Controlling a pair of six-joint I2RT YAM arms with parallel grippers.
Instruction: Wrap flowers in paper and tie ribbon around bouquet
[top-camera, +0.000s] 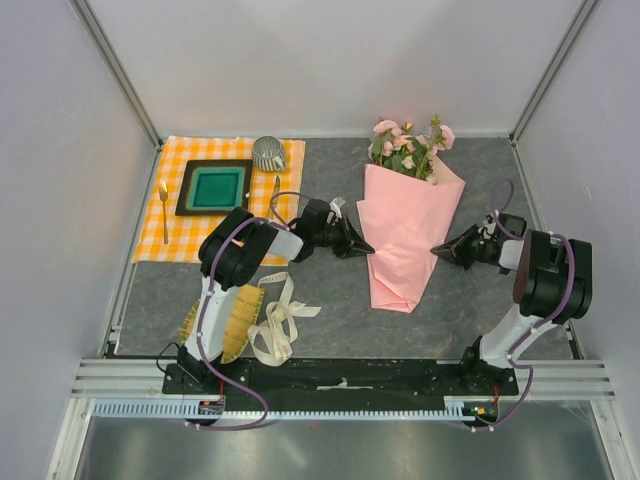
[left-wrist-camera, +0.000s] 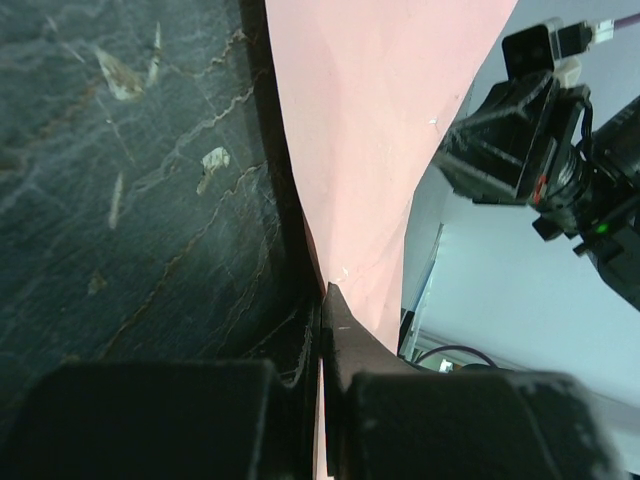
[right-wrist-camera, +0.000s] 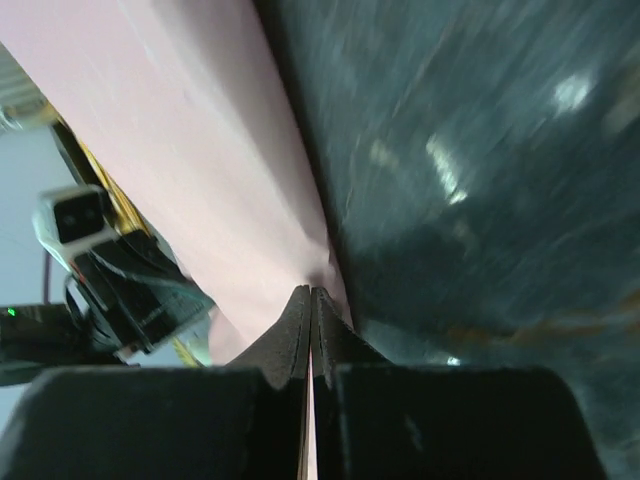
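Bouquet: I see pale pink blooms on green stems bundled in a pink paper cone, the bouquet (top-camera: 405, 235). It lies flat on the dark grey stone-look table (top-camera: 330, 295), right of centre. The wide end points to the far wall and the narrow end to the arm bases.

Flowers: the flowers (top-camera: 408, 140) stick out of the cone's wide far end.

Place relative to the jaws: the bouquet lies between my two sets of jaws. The left jaws meet its left edge about halfway down, and the right jaws meet its right edge at the same height.

Left jaws: pressed together. In the left wrist view the paper (left-wrist-camera: 360, 130) runs down to the fingertips (left-wrist-camera: 338, 310), and a pink sliver shows in the slit between them. I read this as a pinch on the paper's edge.

Right jaws: pressed together, tips at the paper (right-wrist-camera: 200, 130) edge. A pale line shows between the fingertips (right-wrist-camera: 296, 320), but I cannot tell whether paper is caught there.

Ribbon: the long cream flat fabric ribbon (top-camera: 278, 322) lies loosely looped near the left arm's base. It sits at the right edge of a yellow-green woven bamboo mat (top-camera: 225, 325), well apart from the bouquet.

Far left: an orange-checked cloth (top-camera: 180, 235) carries a dark-rimmed green square tray (top-camera: 214, 188) and a ridged metal cup (top-camera: 268, 153).
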